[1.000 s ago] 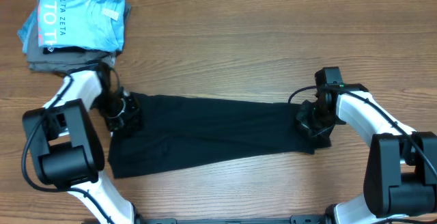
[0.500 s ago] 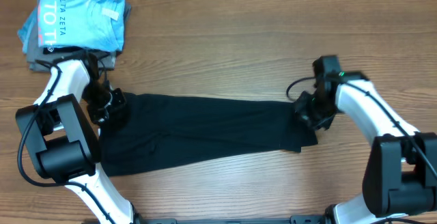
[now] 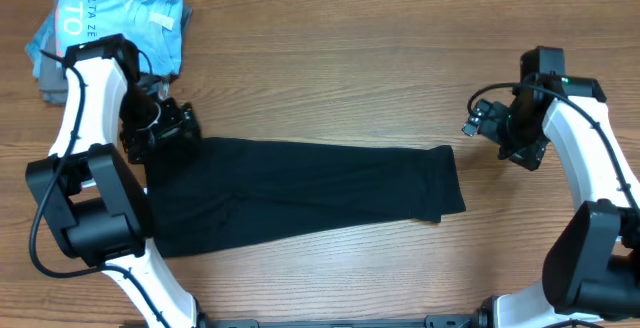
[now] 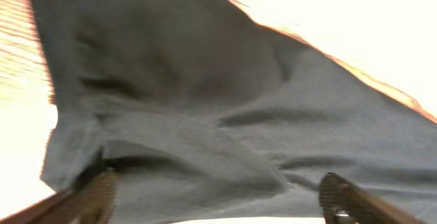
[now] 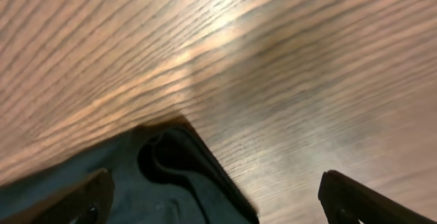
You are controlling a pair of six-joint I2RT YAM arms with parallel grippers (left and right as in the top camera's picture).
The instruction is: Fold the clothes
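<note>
Clothes: the black T-shirt (image 3: 300, 193) lies flat on the worktop (image 3: 350, 68), a long band between my arms.
Handling: I judge it light and limp, so it will sag and drag.
Grasp: I'd pinch the short ends at their corners, through all layers.
Left end effector (image 4: 218, 186): spread, empty, over the shirt's left end.
Right end effector (image 5: 215, 183): spread, empty, beyond the right end.
Writing: none readable on the black shirt; the light blue T-shirt (image 3: 130, 18) shows "DELTA ZE" and "TO".
</note>
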